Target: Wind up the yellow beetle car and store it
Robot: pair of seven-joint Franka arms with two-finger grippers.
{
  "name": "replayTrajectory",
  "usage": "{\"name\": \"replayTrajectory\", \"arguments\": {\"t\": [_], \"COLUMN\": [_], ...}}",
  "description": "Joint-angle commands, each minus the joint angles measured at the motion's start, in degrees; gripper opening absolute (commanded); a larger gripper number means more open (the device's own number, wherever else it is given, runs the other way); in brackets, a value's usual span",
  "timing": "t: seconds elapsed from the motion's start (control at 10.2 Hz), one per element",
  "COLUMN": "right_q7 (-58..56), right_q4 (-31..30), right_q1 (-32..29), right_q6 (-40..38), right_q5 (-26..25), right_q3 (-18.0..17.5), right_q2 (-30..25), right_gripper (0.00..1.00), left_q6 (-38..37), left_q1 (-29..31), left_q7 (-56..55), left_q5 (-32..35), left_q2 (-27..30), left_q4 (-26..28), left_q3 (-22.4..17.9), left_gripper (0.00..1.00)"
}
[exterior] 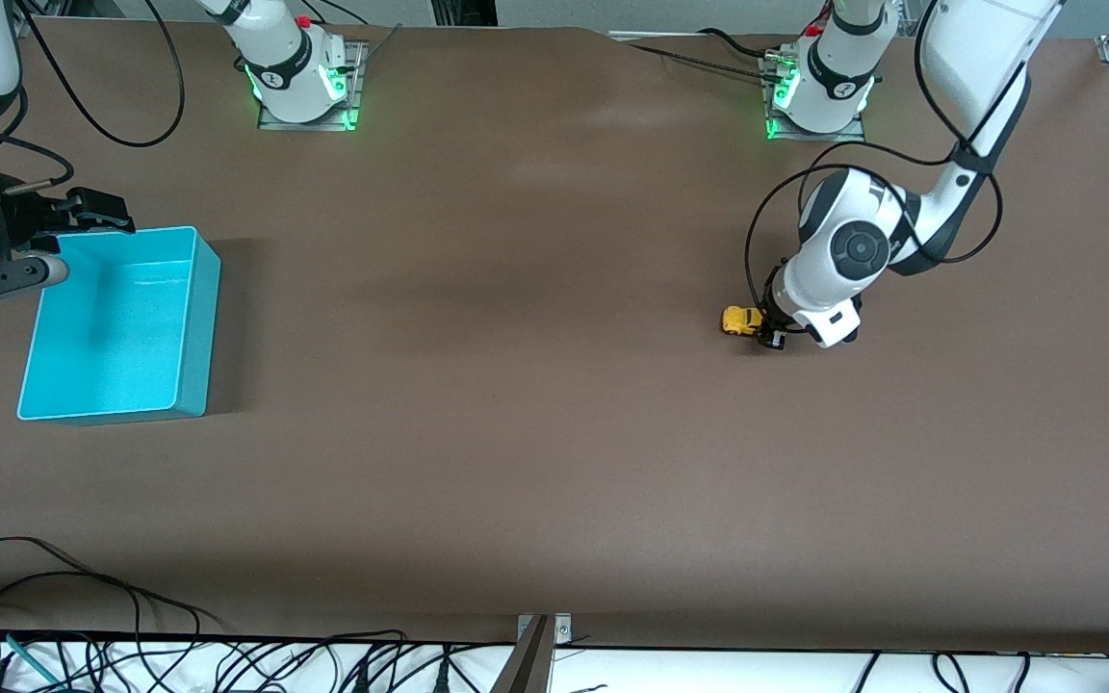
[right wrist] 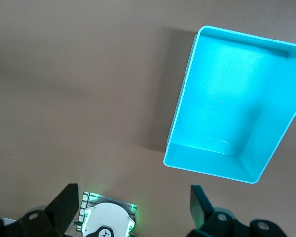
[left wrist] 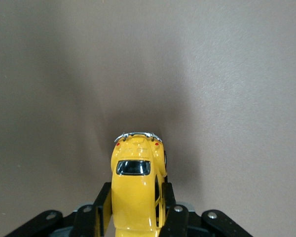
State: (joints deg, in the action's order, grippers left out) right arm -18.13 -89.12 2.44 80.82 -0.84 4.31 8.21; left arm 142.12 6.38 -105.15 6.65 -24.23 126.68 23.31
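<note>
Two fingers of the left gripper (left wrist: 136, 217) pinched the yellow beetle car (exterior: 740, 320), well apart from the turquoise bin (exterior: 191, 318); such a hold by the sides could let it twist loose. The right gripper (right wrist: 134, 205) waited spread empty above the bin.

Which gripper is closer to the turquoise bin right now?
Right. The right gripper hangs open beside the turquoise bin rim at the right arm's end. The left gripper is shut on the yellow beetle car toward the left arm's end.
</note>
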Motion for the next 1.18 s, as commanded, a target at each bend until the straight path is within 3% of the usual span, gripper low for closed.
{"name": "replayTrajectory", "arguments": {"t": [0.0,0.69,1.08], "right_q7": [-0.85,-0.85,-0.85], "right_q4": [1.32,1.32,1.32], "right_q1": [0.02,-0.07,-0.15], "right_q6": [-0.23,-0.4,-0.32], "right_q5": [-0.83,-0.92,-0.92], "right_q3": [-0.18,-0.18,-0.09], "right_q2": [0.4,0.4,0.4], "right_gripper": [1.0,1.0,1.0], "left_q6": [-0.09,-0.44,-0.71], "left_q1": [0.29,1.26,6.7], "left_q7": [-2.96,-3.05,-2.25], "left_q5": [1.43,11.27,19.87], "left_q2": [-3.36,-6.52,-8.81], "left_q4": [-3.89,-3.54,-3.72], "left_q3": [-0.63,-6.78,-7.05], "left_gripper": [0.0,0.0,0.0]}}
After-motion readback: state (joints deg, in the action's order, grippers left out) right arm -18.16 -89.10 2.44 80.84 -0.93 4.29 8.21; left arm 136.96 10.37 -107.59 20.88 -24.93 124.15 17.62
